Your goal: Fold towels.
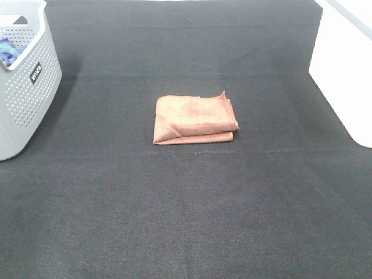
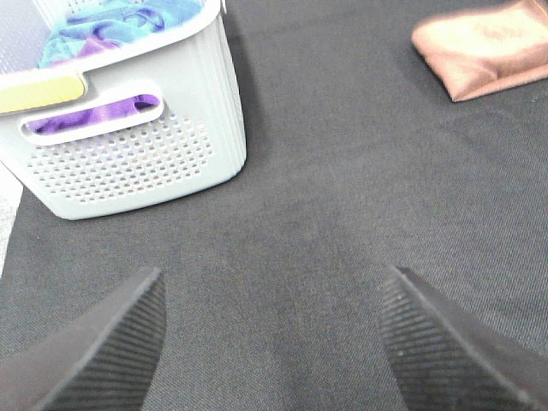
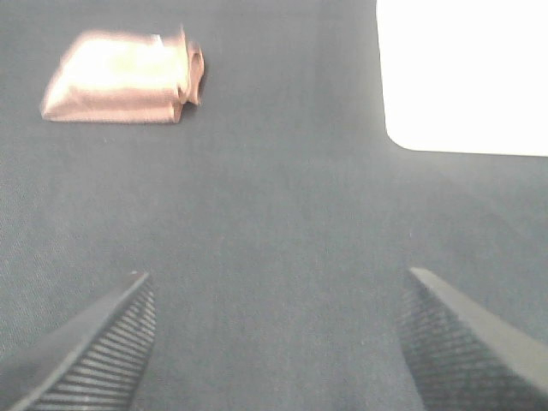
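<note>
A reddish-brown towel (image 1: 195, 119) lies folded into a small rectangle in the middle of the black cloth-covered table. It also shows in the left wrist view (image 2: 484, 47) and the right wrist view (image 3: 124, 77), far from both grippers. A small white tag shows at its far edge. My left gripper (image 2: 270, 342) is open and empty over bare cloth near the basket. My right gripper (image 3: 278, 342) is open and empty over bare cloth. Neither arm shows in the exterior high view.
A grey perforated laundry basket (image 1: 26, 87) stands at the far left and holds blue and purple cloths (image 2: 111, 26). A white box (image 1: 343, 64) stands at the far right edge. The black table cloth (image 1: 186, 203) spreads around the towel.
</note>
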You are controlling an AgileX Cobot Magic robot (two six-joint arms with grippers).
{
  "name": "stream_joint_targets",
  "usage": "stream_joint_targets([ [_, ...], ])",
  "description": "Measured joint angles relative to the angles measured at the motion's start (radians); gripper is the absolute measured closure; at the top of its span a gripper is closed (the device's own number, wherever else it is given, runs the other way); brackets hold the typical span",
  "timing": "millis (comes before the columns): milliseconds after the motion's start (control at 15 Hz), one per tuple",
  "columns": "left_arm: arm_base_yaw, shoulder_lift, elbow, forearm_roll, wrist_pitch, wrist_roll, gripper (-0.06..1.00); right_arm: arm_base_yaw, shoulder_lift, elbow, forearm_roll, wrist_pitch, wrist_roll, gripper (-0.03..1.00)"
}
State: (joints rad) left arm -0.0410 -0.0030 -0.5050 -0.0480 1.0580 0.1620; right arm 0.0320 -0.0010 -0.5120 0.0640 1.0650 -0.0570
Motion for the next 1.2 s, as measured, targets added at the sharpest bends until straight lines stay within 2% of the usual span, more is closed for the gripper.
stream_joint_targets([
  [1200, 0.0, 0.0, 0.0, 0.0, 0.0, 0.0, 0.27, 0.0, -0.006, 0.0, 0.006, -0.001, 0.0, 0.23],
])
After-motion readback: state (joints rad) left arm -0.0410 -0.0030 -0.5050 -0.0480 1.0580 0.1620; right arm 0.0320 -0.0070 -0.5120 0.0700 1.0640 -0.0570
